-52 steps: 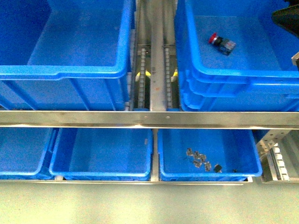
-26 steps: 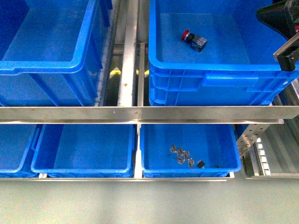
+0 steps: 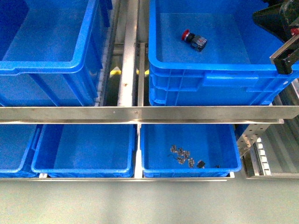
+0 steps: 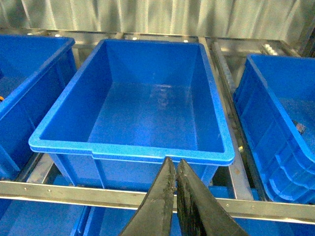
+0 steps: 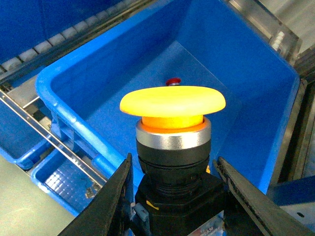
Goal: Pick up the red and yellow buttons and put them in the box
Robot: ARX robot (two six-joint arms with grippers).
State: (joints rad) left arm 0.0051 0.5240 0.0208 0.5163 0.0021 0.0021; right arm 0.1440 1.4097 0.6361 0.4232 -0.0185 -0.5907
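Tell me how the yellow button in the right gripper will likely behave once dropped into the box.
The yellow button looks rigid, with a wide cap over a blocky body, so it will probably tip sideways like the red button lying in the box. Rolling far seems unlikely.

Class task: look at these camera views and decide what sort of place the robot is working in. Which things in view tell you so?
Probably a factory or warehouse parts-sorting station. Blue plastic bins sit on a metal rack with roller tracks, the box holds a red button, and a shallow tray holds small metal parts.
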